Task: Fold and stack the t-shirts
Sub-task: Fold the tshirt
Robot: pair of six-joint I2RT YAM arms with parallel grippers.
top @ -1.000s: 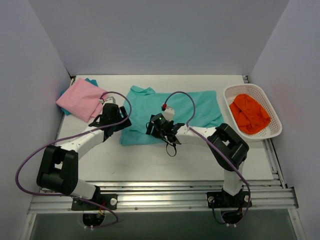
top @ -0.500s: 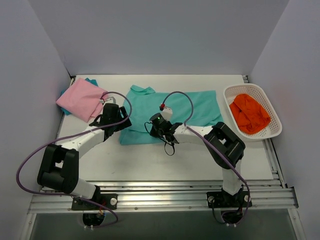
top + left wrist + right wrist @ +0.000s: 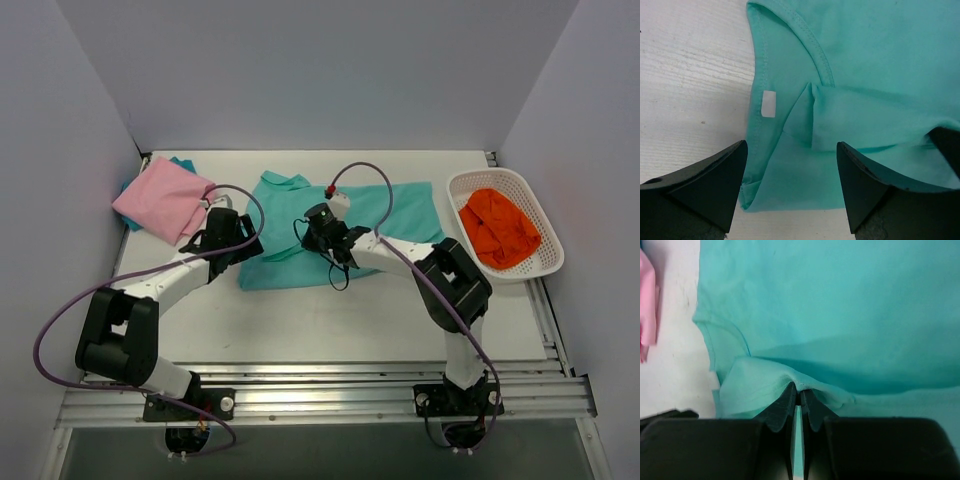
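While right gripper [image 3: 799, 392] clamps a fold of the teal t-shirt [image 3: 405, 215] at table centre, left gripper [image 3: 791, 147] hovers jaws apart over its 9 o'clock edge. Folded pink t-shirt [image 3: 160, 198] lies at 10 o'clock; orange t-shirt [image 3: 498, 228] waits in basket [image 3: 456, 186], 3 o'clock.

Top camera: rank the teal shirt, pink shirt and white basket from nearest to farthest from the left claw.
1. The teal shirt: its left edge lies directly under the left claw.
2. The pink shirt: just to that claw's left, toward the far-left corner.
3. The white basket: far across, at the table's right edge.
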